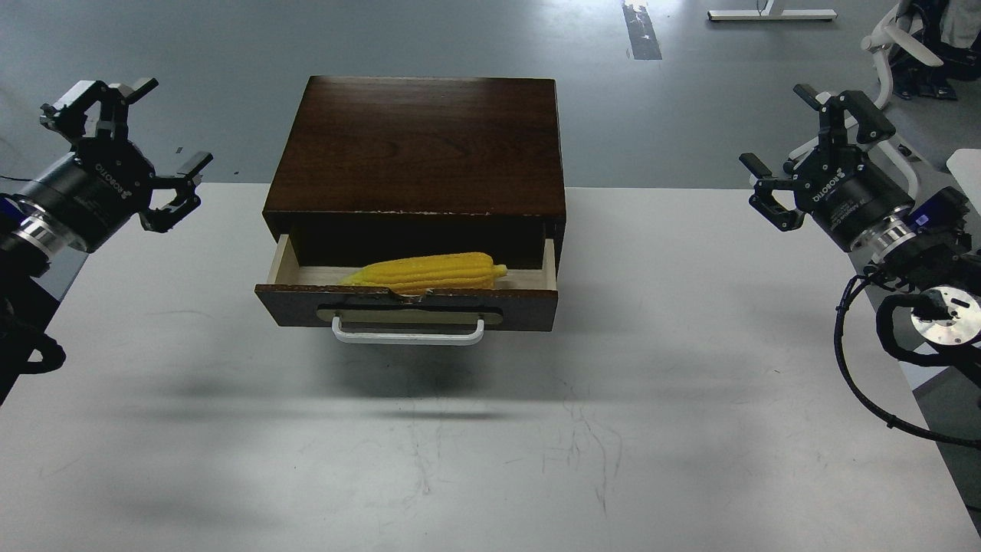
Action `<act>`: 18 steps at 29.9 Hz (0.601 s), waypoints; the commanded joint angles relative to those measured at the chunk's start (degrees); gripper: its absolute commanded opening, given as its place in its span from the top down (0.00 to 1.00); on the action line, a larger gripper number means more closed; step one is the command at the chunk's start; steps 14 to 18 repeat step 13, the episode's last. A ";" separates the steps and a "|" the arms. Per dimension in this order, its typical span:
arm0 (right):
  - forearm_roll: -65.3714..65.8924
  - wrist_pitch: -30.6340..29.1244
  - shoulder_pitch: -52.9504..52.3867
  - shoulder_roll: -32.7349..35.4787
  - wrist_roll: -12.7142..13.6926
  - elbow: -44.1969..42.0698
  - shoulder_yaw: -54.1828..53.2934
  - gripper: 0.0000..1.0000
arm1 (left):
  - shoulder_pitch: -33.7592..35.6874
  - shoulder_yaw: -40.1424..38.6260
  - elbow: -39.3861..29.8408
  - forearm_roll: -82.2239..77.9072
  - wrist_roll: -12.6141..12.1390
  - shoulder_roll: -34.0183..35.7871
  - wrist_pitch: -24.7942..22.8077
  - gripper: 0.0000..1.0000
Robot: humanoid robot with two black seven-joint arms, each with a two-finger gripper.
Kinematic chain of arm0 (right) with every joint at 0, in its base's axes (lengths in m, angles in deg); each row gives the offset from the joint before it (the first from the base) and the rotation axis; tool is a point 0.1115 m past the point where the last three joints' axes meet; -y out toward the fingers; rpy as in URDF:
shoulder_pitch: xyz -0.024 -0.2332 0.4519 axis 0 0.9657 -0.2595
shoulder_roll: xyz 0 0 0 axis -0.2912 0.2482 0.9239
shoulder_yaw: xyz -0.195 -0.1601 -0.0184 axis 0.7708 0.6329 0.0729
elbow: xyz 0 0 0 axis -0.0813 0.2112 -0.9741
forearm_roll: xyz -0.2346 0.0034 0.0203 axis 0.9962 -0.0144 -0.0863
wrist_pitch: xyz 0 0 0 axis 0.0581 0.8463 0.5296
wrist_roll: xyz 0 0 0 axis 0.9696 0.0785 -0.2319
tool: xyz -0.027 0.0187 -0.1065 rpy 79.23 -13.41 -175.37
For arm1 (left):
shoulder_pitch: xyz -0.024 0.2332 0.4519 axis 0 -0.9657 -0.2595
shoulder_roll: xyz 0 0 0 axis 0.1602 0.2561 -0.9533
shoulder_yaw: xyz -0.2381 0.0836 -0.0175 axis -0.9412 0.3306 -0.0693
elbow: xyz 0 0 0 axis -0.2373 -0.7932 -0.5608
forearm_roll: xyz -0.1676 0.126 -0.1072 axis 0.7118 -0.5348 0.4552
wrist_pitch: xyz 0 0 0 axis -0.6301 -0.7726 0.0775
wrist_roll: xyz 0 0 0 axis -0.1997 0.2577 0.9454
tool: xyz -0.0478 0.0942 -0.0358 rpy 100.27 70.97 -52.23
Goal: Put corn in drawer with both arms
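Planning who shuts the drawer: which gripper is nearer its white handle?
Left, narrowly. The left gripper hovers open up and to the left of the handle; the right gripper hovers open farther off, up and to the right.

"ROBOTIQ" is lettered on the left end effector [146, 142] and the right end effector [808, 146].

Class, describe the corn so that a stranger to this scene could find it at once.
Find the dark wooden box on the white table. Its drawer is pulled open; the corn lies inside, the only bright yellow, ribbed thing there.
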 commanded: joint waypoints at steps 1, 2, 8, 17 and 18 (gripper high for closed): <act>-0.01 -0.02 0.17 -0.79 -0.01 0.00 0.00 0.00 | -0.03 0.01 0.20 0.00 0.00 -0.67 0.00 0.01; -0.01 -0.02 0.25 -1.05 -0.01 0.00 0.00 0.00 | -0.03 -0.08 0.29 0.00 0.00 -0.84 0.00 0.01; -0.01 -0.02 0.25 -2.10 -0.01 0.00 -0.96 0.00 | 0.05 -0.08 0.73 -0.08 0.00 -0.67 0.00 0.01; -0.01 -0.02 0.25 -2.63 -0.01 -0.09 -1.14 0.00 | 0.05 -0.08 0.73 -0.08 0.00 -0.76 0.00 0.01; -0.01 -0.02 0.25 -2.63 -0.01 -0.09 -1.14 0.00 | 0.05 -0.08 0.73 -0.08 0.00 -0.76 0.00 0.01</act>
